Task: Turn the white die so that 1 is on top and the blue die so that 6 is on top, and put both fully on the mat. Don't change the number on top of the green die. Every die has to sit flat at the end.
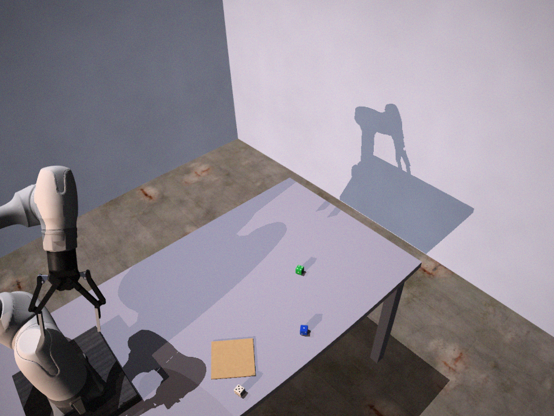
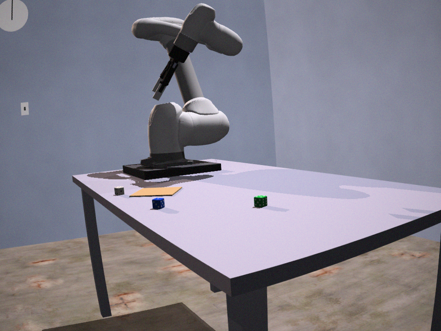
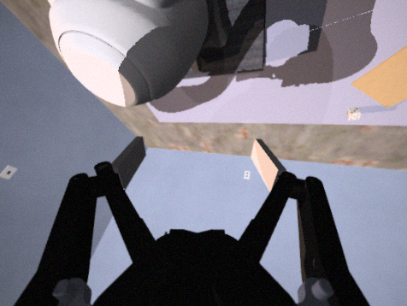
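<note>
While end effector (image 1: pixel 68 322) hangs wide (empty), white die (image 1: pixel 239 390) sits well apart

The mat (image 1: pixel 232 358) is a thin, square, tan sheet lying flat on the surface; no die rests on it. The white die (image 1: pixel 239 390) sits flat just beside the mat's corner, between the mat and the surface edge, apart from the mat. The blue die (image 1: pixel 303 329) sits flat near the mat, off a different side from the white die. The green die (image 1: pixel 299 269) sits flat well apart from the mat, beyond the blue die. Top-face pip counts are too small to read.
</note>
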Available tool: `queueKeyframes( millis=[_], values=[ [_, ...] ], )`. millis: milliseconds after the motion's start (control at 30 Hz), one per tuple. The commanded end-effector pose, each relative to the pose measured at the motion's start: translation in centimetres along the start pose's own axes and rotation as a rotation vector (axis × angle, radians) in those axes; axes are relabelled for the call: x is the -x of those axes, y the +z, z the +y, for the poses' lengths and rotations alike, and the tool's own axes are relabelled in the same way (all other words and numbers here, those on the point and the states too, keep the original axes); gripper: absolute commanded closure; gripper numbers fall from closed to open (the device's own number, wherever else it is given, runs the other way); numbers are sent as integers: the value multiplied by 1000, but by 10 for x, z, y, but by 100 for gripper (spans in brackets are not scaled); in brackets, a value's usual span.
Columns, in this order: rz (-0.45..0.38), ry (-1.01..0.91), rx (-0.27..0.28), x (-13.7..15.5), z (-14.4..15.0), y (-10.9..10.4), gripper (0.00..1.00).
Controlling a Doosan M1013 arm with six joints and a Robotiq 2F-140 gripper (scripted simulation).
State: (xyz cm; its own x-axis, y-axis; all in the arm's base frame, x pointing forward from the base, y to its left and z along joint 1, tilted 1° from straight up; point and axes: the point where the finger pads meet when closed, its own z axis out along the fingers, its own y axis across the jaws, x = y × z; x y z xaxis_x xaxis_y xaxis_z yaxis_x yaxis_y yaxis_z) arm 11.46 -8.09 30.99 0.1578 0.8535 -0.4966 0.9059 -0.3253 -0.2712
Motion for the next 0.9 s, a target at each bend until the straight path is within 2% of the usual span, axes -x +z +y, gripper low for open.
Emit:
queueKeyframes(
  millis=[0,633,733,800,833,867],
  values=[
    [0,0,0,0,0,0,0],
    [8,11,-1,-2,4,-1,0],
    [55,74,-6,-11,29,-4,0],
    [113,157,-13,-20,62,-7,0],
    [113,157,-13,-20,62,-7,0],
    [150,212,-18,-25,84,-7,0]
  ],
)
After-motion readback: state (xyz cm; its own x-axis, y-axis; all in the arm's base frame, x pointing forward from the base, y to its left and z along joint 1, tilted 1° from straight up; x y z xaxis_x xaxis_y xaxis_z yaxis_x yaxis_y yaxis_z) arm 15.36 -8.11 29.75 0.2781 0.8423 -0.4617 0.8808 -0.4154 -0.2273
